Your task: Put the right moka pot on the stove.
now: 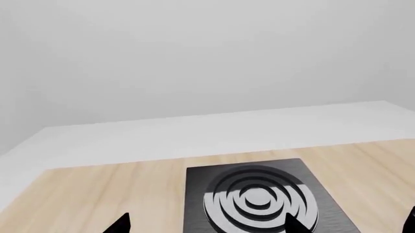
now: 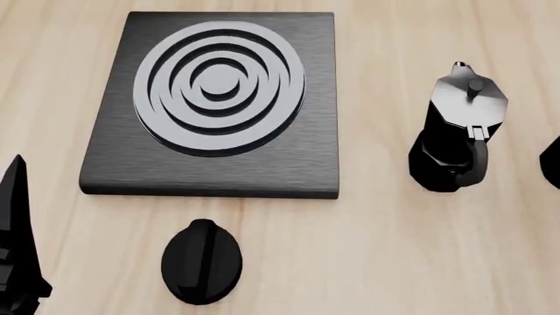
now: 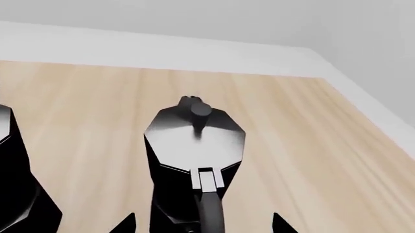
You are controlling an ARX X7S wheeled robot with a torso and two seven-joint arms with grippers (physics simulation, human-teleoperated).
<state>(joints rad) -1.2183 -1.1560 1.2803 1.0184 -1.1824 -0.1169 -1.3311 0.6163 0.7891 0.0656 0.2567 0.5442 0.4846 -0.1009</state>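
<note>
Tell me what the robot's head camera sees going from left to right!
Left gripper → black oval knob → stove → moka pot → a dark sliver at the right edge, too cut off to identify.

The stove (image 2: 214, 105) lies flat on the wooden bench (image 2: 385, 249), its silver rings bare. A black oval knob (image 2: 202, 261) sits just before its near edge. One moka pot (image 2: 458, 131) stands upright beside the stove's right edge, apart.
</note>
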